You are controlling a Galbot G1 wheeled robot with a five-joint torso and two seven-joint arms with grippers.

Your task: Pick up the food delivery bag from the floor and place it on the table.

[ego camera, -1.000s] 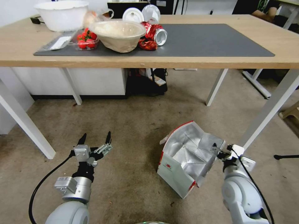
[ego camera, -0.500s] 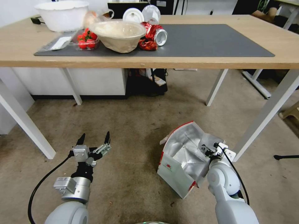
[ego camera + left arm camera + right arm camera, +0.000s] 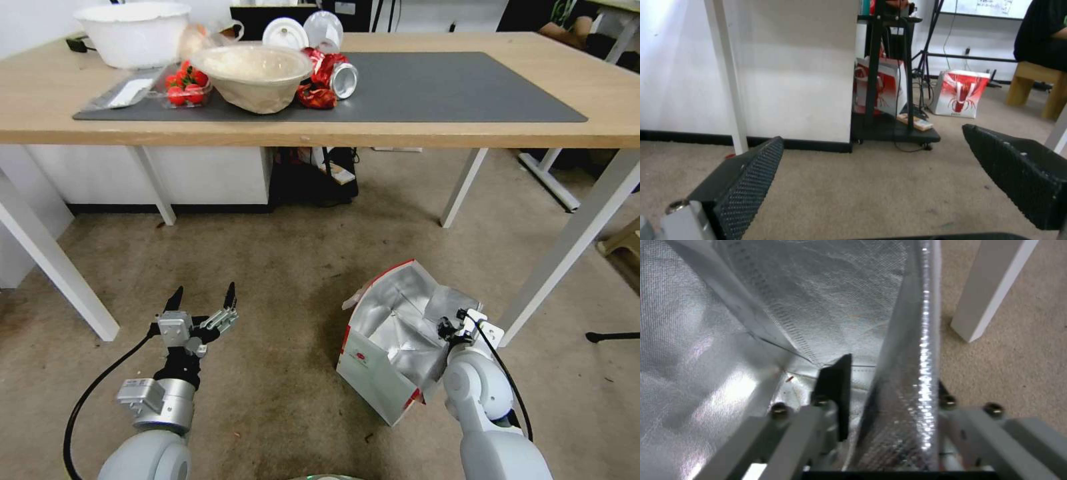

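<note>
The food delivery bag [image 3: 373,373] stands open on the floor [image 3: 280,267], white front with a small red logo, red trim, silver foil inside [image 3: 795,290]. My right gripper [image 3: 448,327] is at the bag's right rim and straddles its foil wall. One dark finger [image 3: 835,390] is inside the bag, the other is hidden behind the wall, and a narrow gap remains beside the foil. My left gripper [image 3: 203,297] hovers open over bare carpet left of the bag, holding nothing [image 3: 871,160]. The table [image 3: 467,133] stands ahead with a dark grey mat.
The mat's left half holds bowls [image 3: 253,73], tomatoes [image 3: 185,85], crushed cans [image 3: 330,77] and lids. A white table leg [image 3: 567,247] slants just right of the bag, seen close by [image 3: 991,290]. A dark cart [image 3: 889,100] and red-white bags stand under the table.
My right arm lowered its gripper at the bag's right rim onto the foil wall, then began closing it. The left arm and the bag stayed put.
</note>
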